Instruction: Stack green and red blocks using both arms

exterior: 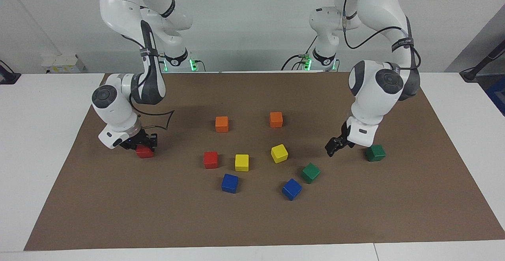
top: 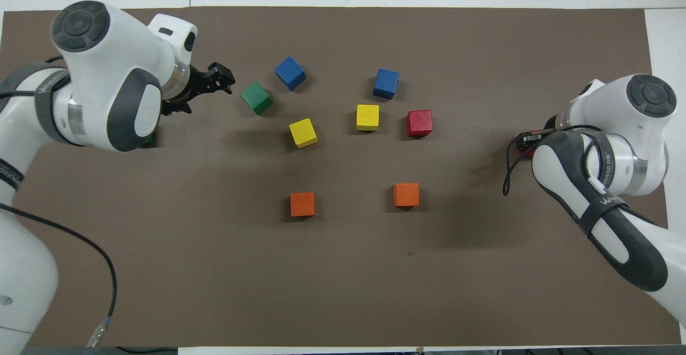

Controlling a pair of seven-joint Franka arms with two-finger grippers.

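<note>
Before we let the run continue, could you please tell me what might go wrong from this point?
1. The right claw sits low on a red block at the right arm's end of the mat; its grip may be shallow, so the block could slip when lifted.
2. The left claw hangs between two green blocks, and the arm hides the outer one from overhead, so it could bump it.
</note>
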